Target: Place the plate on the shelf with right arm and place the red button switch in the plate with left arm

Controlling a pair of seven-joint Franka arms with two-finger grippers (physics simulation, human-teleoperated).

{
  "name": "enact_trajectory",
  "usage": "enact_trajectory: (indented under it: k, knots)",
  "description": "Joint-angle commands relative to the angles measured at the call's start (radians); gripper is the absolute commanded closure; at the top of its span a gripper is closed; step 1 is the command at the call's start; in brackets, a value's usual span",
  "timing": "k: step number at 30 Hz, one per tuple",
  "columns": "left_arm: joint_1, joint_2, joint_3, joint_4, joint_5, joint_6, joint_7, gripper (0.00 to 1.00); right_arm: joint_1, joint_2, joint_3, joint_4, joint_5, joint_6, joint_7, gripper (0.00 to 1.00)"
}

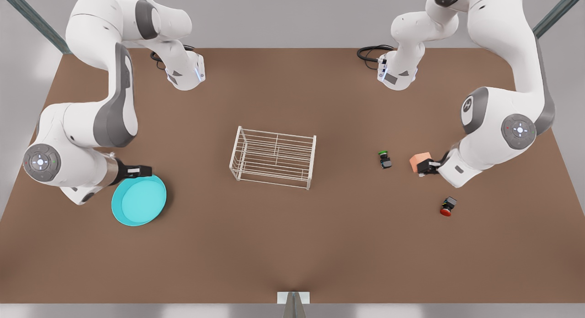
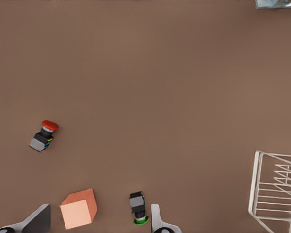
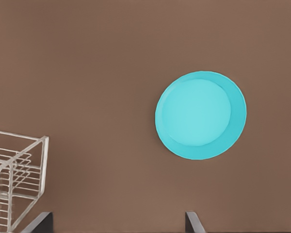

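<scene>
1. The plate (image 1: 138, 200) is lying flat on the bench (image 1: 292, 245), well apart from the shelf (image 1: 273, 157), on the front view's left of it. Nothing is resting on the shelf's barred top.
2. The right gripper (image 1: 145, 171) is hovering above and behind the plate, off its rim on the side toward the arm bases, its jaws standing wide with nothing between them, as the right wrist view shows.
3. The left gripper (image 1: 424, 167) is waiting on the front view's right of the shelf, just beside the orange cube (image 1: 419, 162); its jaws are also spread wide and holding nothing.
4. The red button switch (image 1: 447, 206) is lying on its side, farther from the shelf than the cube. The green-capped switch (image 1: 385, 159) is sitting between the shelf and the cube.
5. The step in hand appears to be the plate grasp. Doing it well likely means lowering the jaws over the raised rim, one finger inside and one outside, closing firmly, then keeping the plate level while carrying it over the shelf's top.
6. Later, the left arm should be steering past the cube and the green-capped switch.
</scene>
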Motion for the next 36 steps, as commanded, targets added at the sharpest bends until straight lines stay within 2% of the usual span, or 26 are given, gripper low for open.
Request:
enact_trajectory:
  k: [1, 6, 7, 11, 13, 18, 21, 26, 27, 33, 36]
  knots:
    - [-0.001, -0.003, -0.002, 0.004, 0.005, 0.056, -0.105, 0.00, -0.024, -0.048, 0.005, -0.094, 0.001, 0.144, -0.104, 0.00]
    - [0.002, 0.034, -0.003, -0.010, -0.038, 0.100, -0.107, 0.00, -0.030, -0.028, -0.013, -0.097, 0.033, 0.107, -0.101, 0.00]
    - [0.019, 0.046, -0.002, -0.013, -0.072, 0.114, -0.099, 0.00, -0.053, 0.003, -0.010, -0.103, 0.065, 0.145, -0.179, 0.00]
    - [0.086, 0.048, 0.004, -0.114, 0.006, 0.180, 0.267, 0.00, -0.142, 0.071, -0.014, -0.270, 0.156, 0.385, -0.198, 0.00]
    - [0.149, 0.061, 0.004, -0.191, 0.062, 0.293, 0.372, 0.00, -0.190, 0.077, -0.014, -0.330, 0.156, 0.426, -0.226, 0.00]
    - [0.131, 0.177, -0.003, -0.163, 0.114, 0.430, 0.395, 0.00, -0.308, 0.193, -0.013, -0.338, 0.176, 0.529, -0.417, 0.00]
    - [0.197, 0.186, 0.000, -0.191, 0.108, 0.542, 0.563, 0.00, -0.335, 0.198, -0.016, -0.342, 0.174, 0.532, -0.486, 0.00]
    - [0.207, 0.235, 0.000, -0.166, 0.138, 0.577, 0.694, 0.00, -0.424, 0.239, -0.018, -0.351, 0.210, 0.599, -0.714, 0.00]
    - [0.207, 0.252, -0.002, -0.136, 0.151, 0.577, 0.786, 0.00, -0.423, 0.247, -0.018, -0.351, 0.211, 0.601, -0.731, 0.00]
    - [0.184, 0.302, -0.005, -0.131, 0.140, 0.579, 0.761, 0.00, -0.418, 0.322, -0.001, -0.354, 0.247, 0.632, -0.721, 0.00]
    - [0.221, 0.319, -0.003, -0.183, 0.140, 0.634, 0.766, 0.00, -0.423, 0.345, 0.001, -0.371, 0.328, 0.632, -0.748, 0.00]
